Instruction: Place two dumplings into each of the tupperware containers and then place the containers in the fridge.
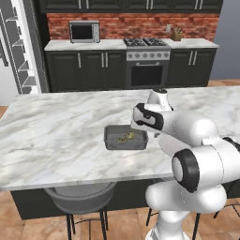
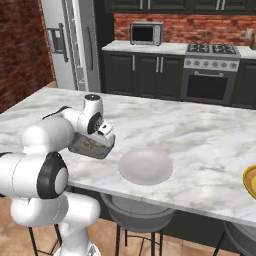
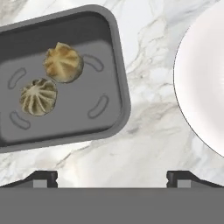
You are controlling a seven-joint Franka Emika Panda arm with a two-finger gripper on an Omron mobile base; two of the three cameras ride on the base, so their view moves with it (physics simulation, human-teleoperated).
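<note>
One grey tupperware container (image 3: 111, 52) lies on the marble island counter. Two tan dumplings sit inside it, one (image 3: 63, 62) beside the other (image 3: 38, 96). My gripper (image 3: 113, 179) hovers above the counter just past the container's near corner. It is open wide and nothing is between its fingertips (image 3: 43, 178). From the left base view the same container (image 1: 111, 139) with the dumplings (image 1: 125, 137) sits mid-counter, partly behind my hand. In the right base view the hand covers part of the container (image 2: 92, 148). The fridge (image 2: 70, 40) stands at the far left behind the island.
A round white plate (image 2: 145, 166) lies on the counter right beside the container, also at the hand view's right as the plate (image 3: 203, 78). A yellow-rimmed plate (image 2: 250, 182) is at the counter's right edge. Stools (image 1: 79, 197) stand under the near edge.
</note>
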